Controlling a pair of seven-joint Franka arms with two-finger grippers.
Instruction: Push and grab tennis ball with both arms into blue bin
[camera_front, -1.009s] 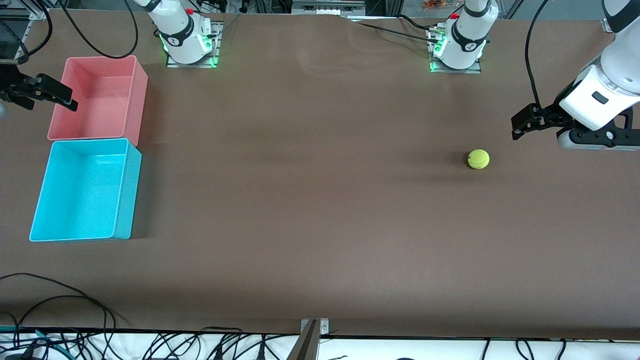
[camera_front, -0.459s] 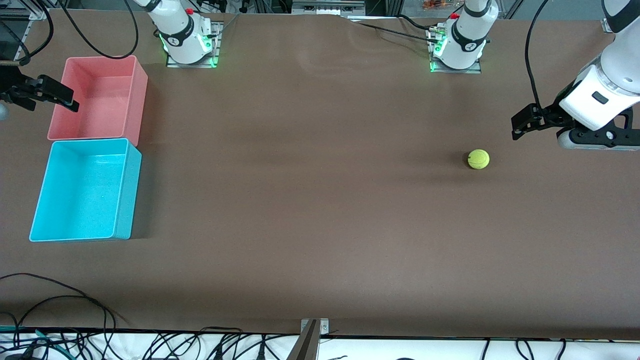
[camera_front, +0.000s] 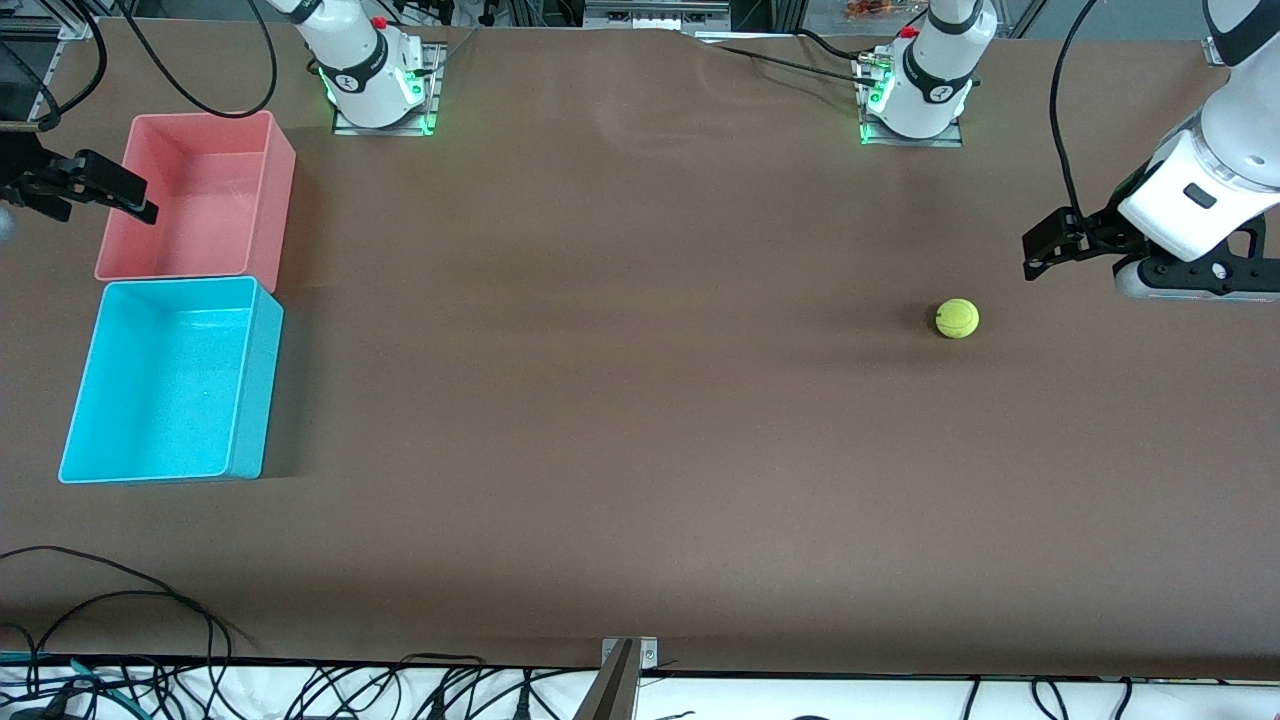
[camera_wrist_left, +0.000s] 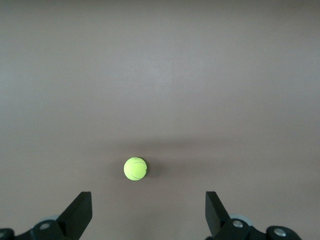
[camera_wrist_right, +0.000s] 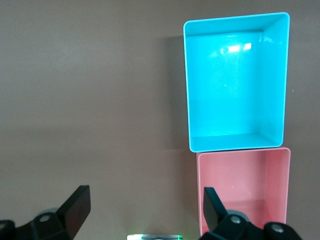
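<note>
- Two grippers in view, both with fingers spread wide and nothing between them; we see no contact with any object at either one.
- We find the left gripper (camera_front: 1045, 250) up in the air over bare table (camera_front: 640, 420) at the left arm's end, pointing straight down at the table.
- In the left wrist view its two black fingertips (camera_wrist_left: 80, 212) stand far apart, with the tennis ball (camera_wrist_left: 135, 168) on the table between and ahead of them, not touching either.
- We place the tennis ball (camera_front: 957, 318) on the brown table surface, near the left gripper but clear of it, slightly nearer to the front camera than the spot the gripper is over. It casts a small shadow and sits alone, well apart from both bins.
- We find the right gripper (camera_front: 110, 190) high over bare table just beside the inner side of the pink bin (camera_front: 200, 195), at the right arm's end of the table.
- In the right wrist view its fingertips (camera_wrist_right: 77, 207) are likewise wide apart and hold nothing; the blue bin (camera_wrist_right: 236, 82) and the pink bin (camera_wrist_right: 243, 187) lie below, their short walls touching or very nearly so.
- We note the blue bin (camera_front: 170, 380) stands upright just beside the pink bin, nearer to the front camera than it. Both bins show only their bare floors.
- Loose black cables (camera_front: 120, 600) lie along the table edge nearest the front camera.
</note>
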